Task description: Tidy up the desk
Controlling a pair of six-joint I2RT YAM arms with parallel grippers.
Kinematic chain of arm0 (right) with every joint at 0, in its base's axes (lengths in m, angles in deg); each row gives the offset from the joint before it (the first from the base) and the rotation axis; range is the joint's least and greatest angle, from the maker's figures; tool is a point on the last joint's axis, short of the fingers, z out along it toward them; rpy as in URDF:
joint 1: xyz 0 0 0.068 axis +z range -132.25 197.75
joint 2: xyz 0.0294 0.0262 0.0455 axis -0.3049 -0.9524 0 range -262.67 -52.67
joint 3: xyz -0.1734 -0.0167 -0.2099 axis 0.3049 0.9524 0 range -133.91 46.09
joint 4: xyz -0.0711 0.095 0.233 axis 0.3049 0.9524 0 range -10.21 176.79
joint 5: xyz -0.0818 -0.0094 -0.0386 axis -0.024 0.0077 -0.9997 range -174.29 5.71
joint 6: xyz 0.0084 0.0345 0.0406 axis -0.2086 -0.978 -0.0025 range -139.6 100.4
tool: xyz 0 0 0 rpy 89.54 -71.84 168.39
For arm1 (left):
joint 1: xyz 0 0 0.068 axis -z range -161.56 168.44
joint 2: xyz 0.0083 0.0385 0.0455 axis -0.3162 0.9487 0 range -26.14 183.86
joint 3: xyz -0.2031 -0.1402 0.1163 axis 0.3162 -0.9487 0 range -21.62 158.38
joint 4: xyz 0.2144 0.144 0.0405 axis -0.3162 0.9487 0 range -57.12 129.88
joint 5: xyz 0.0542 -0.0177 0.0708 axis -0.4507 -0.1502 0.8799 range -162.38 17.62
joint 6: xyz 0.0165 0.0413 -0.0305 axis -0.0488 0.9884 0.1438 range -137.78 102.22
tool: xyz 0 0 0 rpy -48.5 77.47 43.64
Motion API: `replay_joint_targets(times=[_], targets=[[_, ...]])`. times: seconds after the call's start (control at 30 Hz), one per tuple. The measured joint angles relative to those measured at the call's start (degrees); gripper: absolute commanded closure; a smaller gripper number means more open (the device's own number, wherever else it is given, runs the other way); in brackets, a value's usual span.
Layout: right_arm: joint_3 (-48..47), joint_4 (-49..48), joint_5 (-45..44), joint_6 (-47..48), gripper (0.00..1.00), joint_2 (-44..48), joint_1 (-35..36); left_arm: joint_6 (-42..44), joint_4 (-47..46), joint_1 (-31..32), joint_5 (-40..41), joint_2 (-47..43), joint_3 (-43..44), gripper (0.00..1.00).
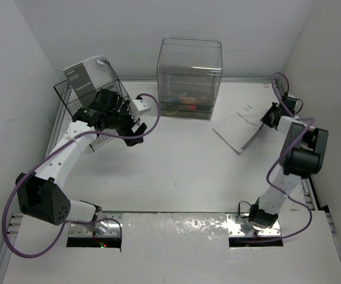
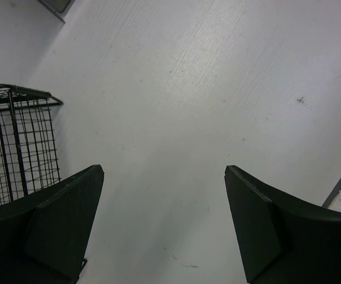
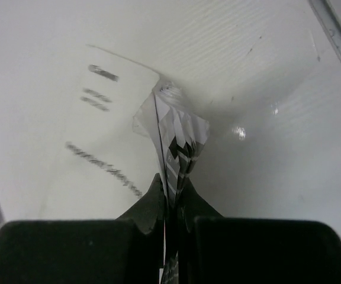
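Top view. Large white surface (image 1: 182, 171) with a thin raised rim, filling the middle of the frame between two arms. At the back left, a black wire basket (image 1: 64, 97) with a grey-and-white leaflet (image 1: 87, 74) standing inside. At the back centre, a clear box (image 1: 189, 65) with a few colourful small items at the bottom, too small to name. At the back right, a white booklet (image 1: 237, 127) lying loose on the surface, one edge raised toward the right pincer (image 1: 271, 116). Left pincer (image 1: 134, 126) hovering just beside the basket, holding nothing.

Left wrist view. Left pincer (image 2: 164, 174) spread wide, nothing between the jaws, only bare surface (image 2: 188, 89) below. Basket mesh (image 2: 16, 148) at the left edge.

Right wrist view. Right pincer (image 3: 171, 188) clamped tight on the edge of the booklet (image 3: 99, 118), pages fanned out just beyond the fingertips, the rest sagging onto the surface (image 3: 265, 65).

Progress, as a judgement: seemingly well along, with some things already in the basket and the box, and little loose apart from the booklet. Left to do: lifting that booklet and putting it away, perhaps in the basket across the surface, though no destination evident here.
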Motion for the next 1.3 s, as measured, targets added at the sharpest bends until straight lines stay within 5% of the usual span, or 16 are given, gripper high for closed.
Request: replay_joint_targets(times=[0.33,0.7,0.9,1.3], targets=[[17.0,1.6,4.6,15.0,1.0,37.3,4.0,-3.0,0.9,1.1,-5.0,3.5,9.4,0.19],[20.3,12.4,21.7,22.9,1.0,60.4,6.9,-4.2,3.1,6.4,-6.6,8.7,27.1,0.04],[17.9,17.2,30.3,23.8,1.0,64.0,12.9,-2.9,3.7,14.2,-5.9,12.4,36.7,0.0],[12.7,12.3,38.4,21.0,1.0,55.4,33.7,4.0,4.2,20.8,-5.2,13.4,36.7,0.0]])
